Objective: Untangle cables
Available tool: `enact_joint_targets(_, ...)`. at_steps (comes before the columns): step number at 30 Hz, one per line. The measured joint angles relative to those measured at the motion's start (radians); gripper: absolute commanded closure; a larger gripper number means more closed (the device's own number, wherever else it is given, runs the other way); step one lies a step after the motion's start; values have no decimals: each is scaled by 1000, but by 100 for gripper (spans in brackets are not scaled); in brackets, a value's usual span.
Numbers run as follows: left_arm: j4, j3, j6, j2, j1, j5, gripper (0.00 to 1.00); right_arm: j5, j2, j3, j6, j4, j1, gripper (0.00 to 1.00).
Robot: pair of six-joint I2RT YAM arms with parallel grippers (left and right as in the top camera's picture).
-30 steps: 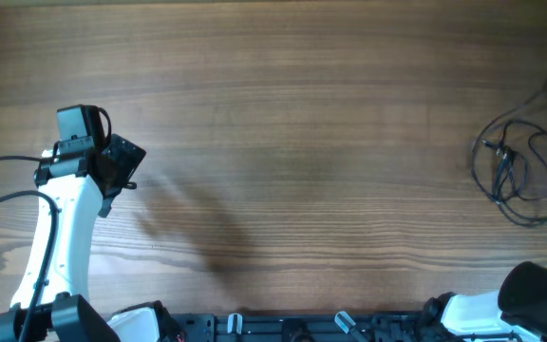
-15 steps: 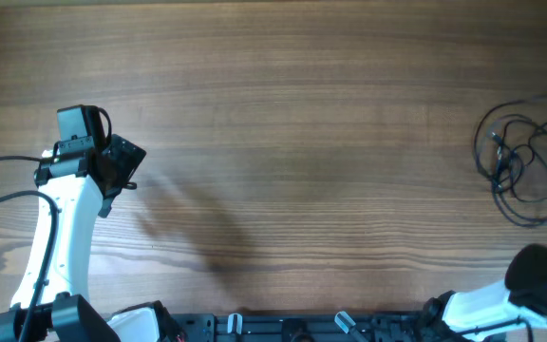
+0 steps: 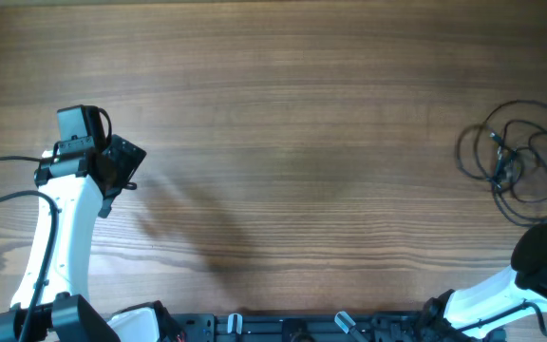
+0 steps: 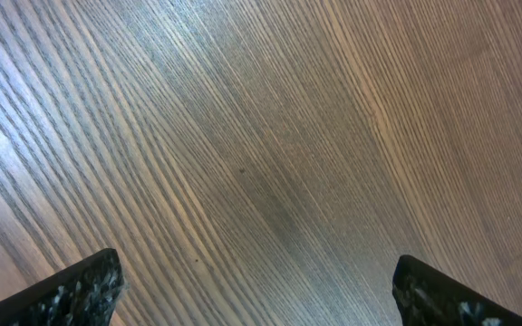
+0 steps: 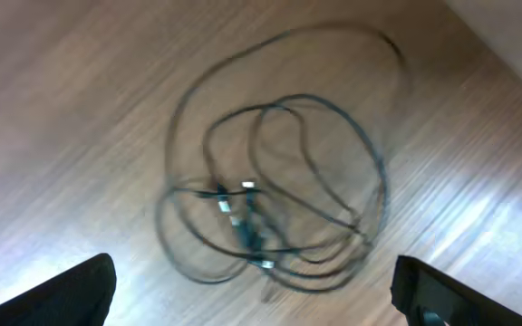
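The cables [image 3: 513,169] are thin black cords with small silvery plugs, lying in loose overlapping loops near the table's right edge. In the right wrist view the cables [image 5: 243,226] sit on the wood, blurred. My right gripper [image 5: 252,285] hovers over them, open, its fingers wide apart with nothing between them. Far from the cords, my left gripper [image 3: 120,167] hangs over the left side of the table. In its own view my left gripper [image 4: 256,276] is open, with only bare wood below.
The right arm's dark upper part [image 3: 545,264] shows at the bottom right corner. The left arm's white link [image 3: 60,237] runs up from the front edge. A black rail [image 3: 292,325] lines the table's front.
The strand that stretched toward the upper right edge has dropped. The tangle has spread, one loop now reaching further left. The right arm's dark part has shifted toward the table's far side.
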Motion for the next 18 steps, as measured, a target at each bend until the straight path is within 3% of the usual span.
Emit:
enact_joint_targets(6,-2,0,0,0,0,2,1,-247,0,0,-23,-20,1,0)
enact_joint_targets(9,60,0,18,0,0,72,4,-340,0,0,-87,-51,18,0)
enact_joint_targets(14,342,-2,192,0,-108,290,4,-468,0,-1,-241,-51,160,0)
enact_joint_targets(18,368,-2,371,0,-293,309,0,-464,0,-1,-297,-27,316,0)
